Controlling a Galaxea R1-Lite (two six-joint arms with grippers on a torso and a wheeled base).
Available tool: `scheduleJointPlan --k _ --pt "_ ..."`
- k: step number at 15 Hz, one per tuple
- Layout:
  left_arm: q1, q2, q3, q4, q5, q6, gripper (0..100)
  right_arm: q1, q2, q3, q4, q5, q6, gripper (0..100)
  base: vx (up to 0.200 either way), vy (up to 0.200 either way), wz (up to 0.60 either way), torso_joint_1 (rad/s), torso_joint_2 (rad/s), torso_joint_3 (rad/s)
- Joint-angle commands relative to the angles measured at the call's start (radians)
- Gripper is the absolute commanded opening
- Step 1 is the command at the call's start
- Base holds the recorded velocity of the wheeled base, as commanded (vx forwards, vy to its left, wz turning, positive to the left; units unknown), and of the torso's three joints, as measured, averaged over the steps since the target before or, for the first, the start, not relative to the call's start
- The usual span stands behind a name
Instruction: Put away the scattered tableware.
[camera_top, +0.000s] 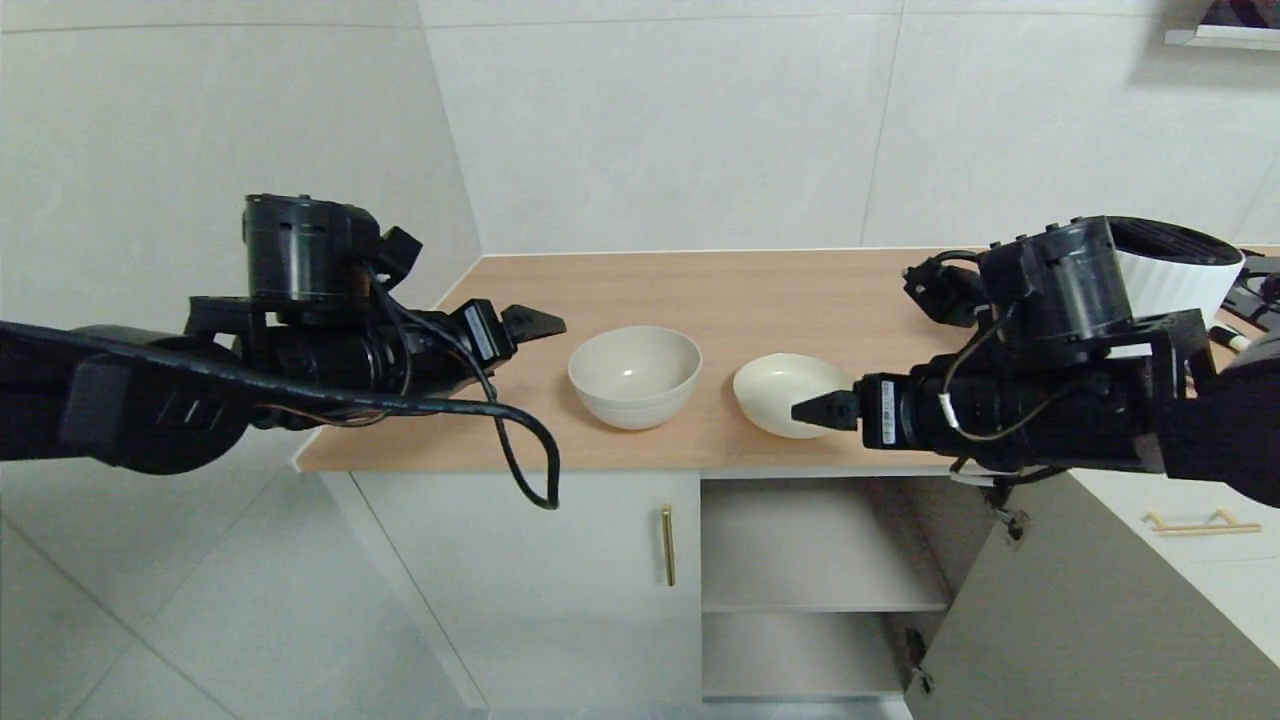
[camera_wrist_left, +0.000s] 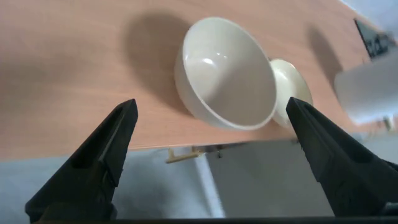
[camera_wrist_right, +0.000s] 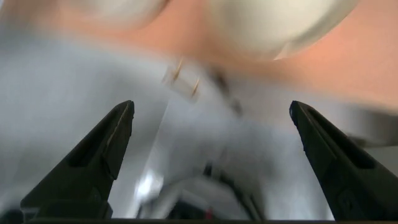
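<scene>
Okay, head view: two cream bowls sit on the wood-grain counter (camera_top: 760, 290), near its front edge. The upright bowl (camera_top: 635, 375) is left of centre. The shallow bowl (camera_top: 785, 390) is just beside it on the right with a small gap between. It's sitting level, mouth up. Both are glazed, smooth and round, with no long axis, so the rim is the only grip line.

The left gripper (camera_top: 540, 323) hangs just left of the upright bowl at about rim height, pointing at it. The right gripper (camera_top: 818, 410) points left, and its tip overlaps the shallow bowl's right side. I can't tell if they touch. Each arm has its own nearest bowl, and the right one is closer in.

An open cabinet (camera_top: 820, 540) with shelves sits directly below the shallow bowl, which I'd guess is the destination. A white ribbed appliance (camera_top: 1175, 265) stands at the counter's far right.

Left wrist view: left gripper (camera_wrist_left: 210, 102) jaws are spread wide and empty. The upright bowl (camera_wrist_left: 227, 71) is dead ahead, beyond the tips, centred between the fingers. The shallow bowl (camera_wrist_left: 289, 87) peeks out behind it.

Right wrist view: blurred. Right gripper (camera_wrist_right: 211, 106) jaws are spread wide, nothing held. The shallow bowl (camera_wrist_right: 273, 22) is ahead of the tips, offset toward one finger. The glaze looks slippery, so a rim pinch probably needs re-centring first.
</scene>
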Motion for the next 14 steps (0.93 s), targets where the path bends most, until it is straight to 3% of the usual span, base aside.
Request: scheduleJointPlan --k 1,4,7,12,14 --pt "-0.023 0.074 -0.037 0.014 0.009 -0.033 100 -0.032 0.098 -0.083 0.002 -0.061 0.033 100 0.000 0.000 0.00 0.000 0.00 0.000" --pt "-0.029 0.134 -0.052 0.019 0.012 -0.045 100 -0.086 0.161 -0.135 0.002 -0.070 0.076 100 0.000 0.000 0.00 0.000 0.00 0.000" --pt "-0.031 0.176 -0.089 0.019 0.012 -0.106 100 -0.111 0.176 -0.146 0.001 -0.070 0.076 100 0.000 0.000 0.00 0.000 0.00 0.000" --pt "-0.033 0.210 -0.098 0.005 0.012 -0.108 100 -0.111 0.179 -0.146 0.001 -0.070 0.077 100 0.000 0.000 0.00 0.000 0.00 0.000" --pt "-0.045 0.235 -0.098 -0.015 0.023 -0.123 100 -0.111 0.179 -0.146 -0.001 -0.070 0.077 100 0.000 0.000 0.00 0.000 0.00 0.000"
